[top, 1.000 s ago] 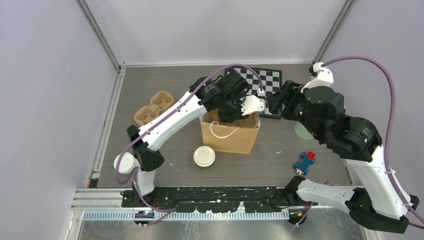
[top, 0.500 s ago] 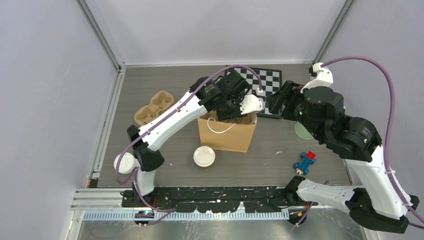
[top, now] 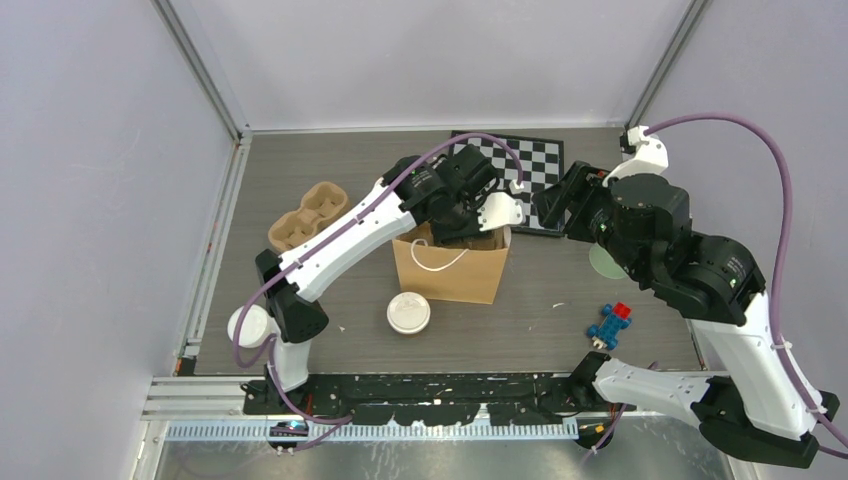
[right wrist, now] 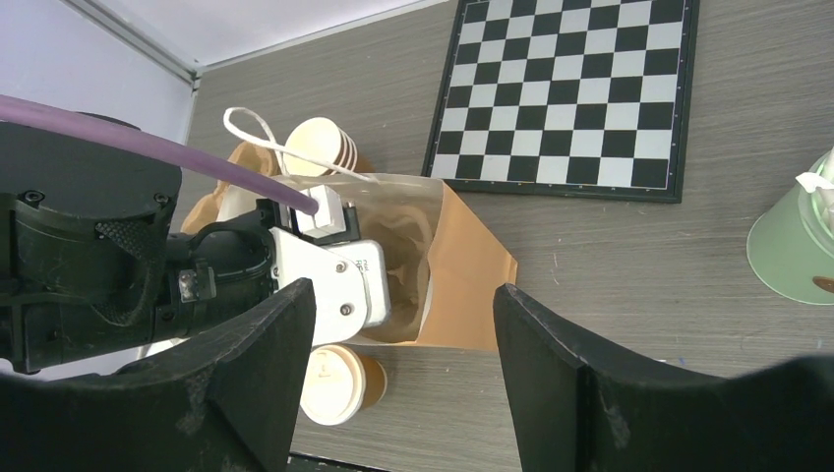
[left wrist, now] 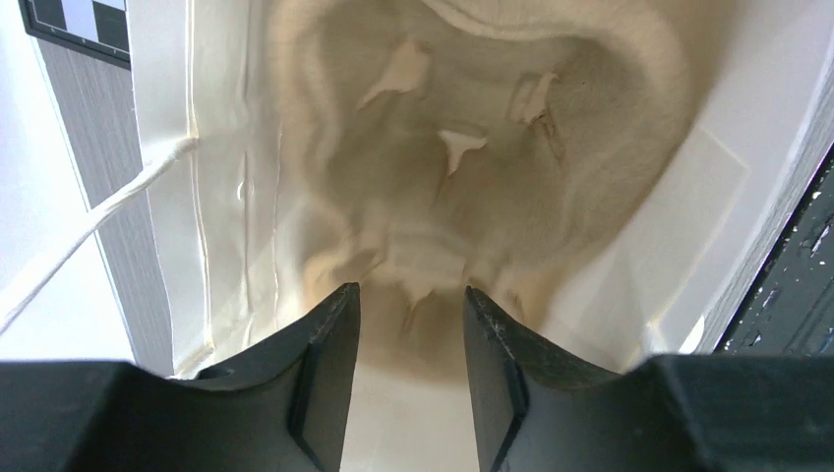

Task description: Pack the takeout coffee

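Observation:
The takeout coffee (top: 408, 313), a tan cup with a white lid, stands on the table just in front of the brown paper bag (top: 450, 272). It also shows in the right wrist view (right wrist: 334, 383). My left gripper (top: 470, 232) reaches down into the bag's open mouth. In the left wrist view its jaws (left wrist: 411, 295) stand apart with nothing between them, over a molded cardboard cup carrier inside the bag. My right gripper (top: 548, 208) hovers open and empty to the right of the bag (right wrist: 462, 265), with its jaws (right wrist: 403, 295) spread wide.
A chessboard (top: 525, 165) lies behind the bag. A cardboard cup carrier (top: 305, 215) sits at the left. A stack of lidless cups (right wrist: 320, 146) stands behind the bag. A loose white lid (top: 247, 325), a green cone (top: 603, 260) and a blue and red toy (top: 612, 323) are nearby.
My left gripper has shifted a little to the left inside the bag, and the bag has slid left with it. The right arm and the coffee have not moved.

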Robot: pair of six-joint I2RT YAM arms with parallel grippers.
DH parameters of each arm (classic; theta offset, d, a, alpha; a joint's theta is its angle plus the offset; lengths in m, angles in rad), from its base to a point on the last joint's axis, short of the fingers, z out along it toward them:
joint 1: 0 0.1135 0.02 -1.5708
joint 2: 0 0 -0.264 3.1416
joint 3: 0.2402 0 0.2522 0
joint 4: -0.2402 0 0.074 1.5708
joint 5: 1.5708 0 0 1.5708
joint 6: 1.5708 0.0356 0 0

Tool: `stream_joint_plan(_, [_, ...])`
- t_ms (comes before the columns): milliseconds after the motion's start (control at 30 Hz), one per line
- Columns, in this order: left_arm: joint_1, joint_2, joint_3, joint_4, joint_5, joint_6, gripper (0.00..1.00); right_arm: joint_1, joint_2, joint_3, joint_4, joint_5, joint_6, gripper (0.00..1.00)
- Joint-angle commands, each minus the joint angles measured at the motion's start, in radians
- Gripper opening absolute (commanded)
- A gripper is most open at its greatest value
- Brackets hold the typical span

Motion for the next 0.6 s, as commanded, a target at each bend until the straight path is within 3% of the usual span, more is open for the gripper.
stream_joint_plan(0, [-0.005,-0.016,0.015,0.001,-0.007,-0.016,0.47,0.000,-0.019,0.015,0.028,0.016,0.016,0.71])
stream_joint_plan(333, [-0.005,-0.040,0.077,0.065,0.010,-0.087,0.55,0.000,-0.021,0.006,0.028,0.023,0.033,0.71])
stream_joint_plan(467, [-0.005,-0.100,0.064,0.211,-0.064,-0.195,0.57,0.000,-0.029,-0.018,0.042,0.021,0.053,0.71])
stream_joint_plan(567, [-0.005,-0.169,0.012,0.336,-0.205,-0.322,0.72,0.000,-0.029,-0.038,0.050,0.016,0.076,0.70])
